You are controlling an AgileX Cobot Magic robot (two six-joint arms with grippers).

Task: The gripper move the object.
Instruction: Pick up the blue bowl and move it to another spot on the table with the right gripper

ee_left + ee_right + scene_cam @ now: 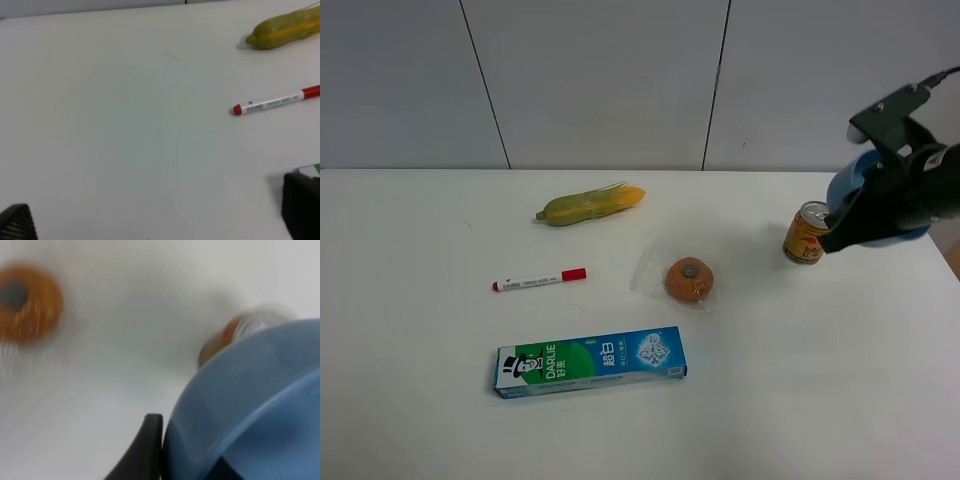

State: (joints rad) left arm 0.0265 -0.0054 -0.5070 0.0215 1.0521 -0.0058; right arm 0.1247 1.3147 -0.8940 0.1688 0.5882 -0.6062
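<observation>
My right gripper (865, 215) is at the table's right side, held above the surface and shut on the rim of the light-blue bowl (860, 180). The bowl is tilted and lifted off the table, just right of the gold-and-red drink can (806, 233). In the right wrist view the bowl (255, 405) fills the lower right of the frame, with one dark finger (145, 450) against its wall and the can (235, 335) blurred behind it. My left gripper (160, 220) is open and empty over bare table; only its two fingertips show in the left wrist view.
On the white table (420, 420) lie a corn cob (590, 205), a red-capped marker (538, 281), a wrapped orange bun (690, 280) and a toothpaste box (590, 362). The table's right edge is close behind the right arm.
</observation>
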